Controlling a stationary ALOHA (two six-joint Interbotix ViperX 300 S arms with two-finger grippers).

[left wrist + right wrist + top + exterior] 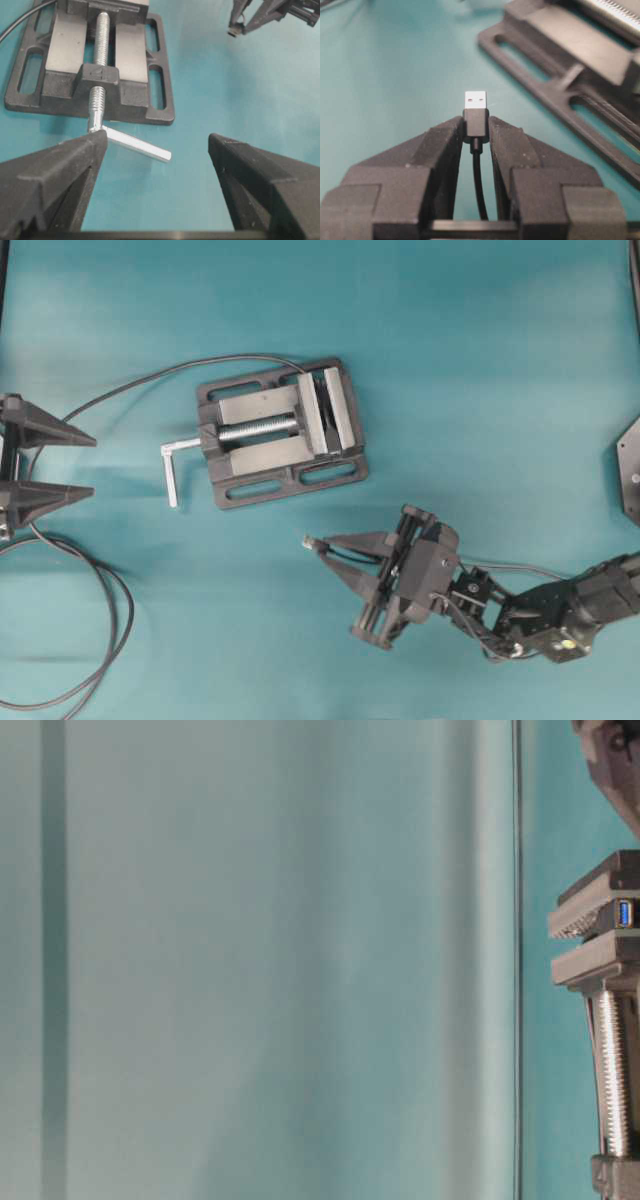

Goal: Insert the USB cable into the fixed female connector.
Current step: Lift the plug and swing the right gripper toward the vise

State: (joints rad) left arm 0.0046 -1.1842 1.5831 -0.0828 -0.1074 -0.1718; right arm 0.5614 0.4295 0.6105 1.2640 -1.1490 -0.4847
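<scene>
Right wrist-mounted view: the right gripper (476, 131) has its jaws closed narrowly on the black plug body of the USB cable (476, 117), whose silver metal tip sticks out past the fingertips while the thin dark cord runs back between the fingers. In the overhead view the same gripper (322, 546) holds the plug above the teal desk (480, 380), below and right of the grey vise (280, 432), apart from it. The fixed female connector (624, 913) shows in the table-level view as a small blue-faced socket clamped between the vise jaws; from overhead it is too small to make out. The left gripper (85, 465) sits at the left edge, jaws wide apart and holding nothing, partly cut off by the frame
</scene>
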